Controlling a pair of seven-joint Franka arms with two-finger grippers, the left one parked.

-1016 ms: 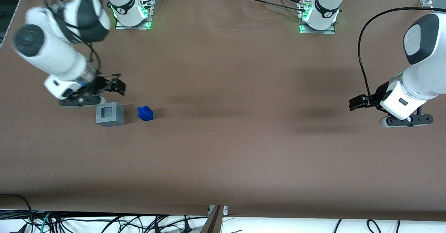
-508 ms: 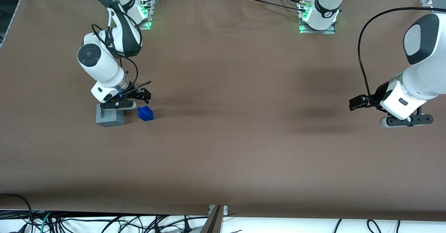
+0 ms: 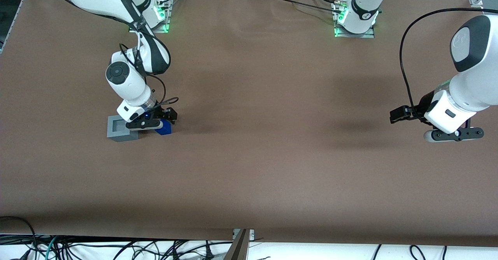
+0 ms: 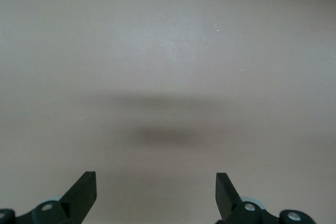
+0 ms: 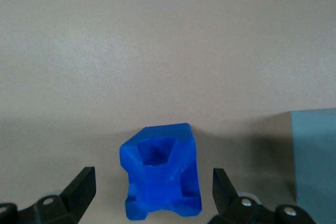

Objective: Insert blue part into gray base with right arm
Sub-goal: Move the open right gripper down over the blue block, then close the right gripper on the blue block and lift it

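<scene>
The black two-finger pincer [image 5: 152, 195] is held open astride the small deep-blue plastic block [image 5: 160, 177], positioned for grasping.

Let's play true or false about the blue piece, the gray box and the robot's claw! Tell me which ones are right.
1. The gripper is open, with the blue part between its fingers. True.
2. The blue part is already inside the gray base. False: it lies on the table beside the base, and the base's square recess is empty.
3. The gripper is squeezing the blue part. False: in the right wrist view there is a gap between each finger and the part.
4. The gray base stands on the table toward the working arm's end. True.
5. The gripper hangs right over the gray base's recess. False: it is over the blue part, beside the base.
</scene>
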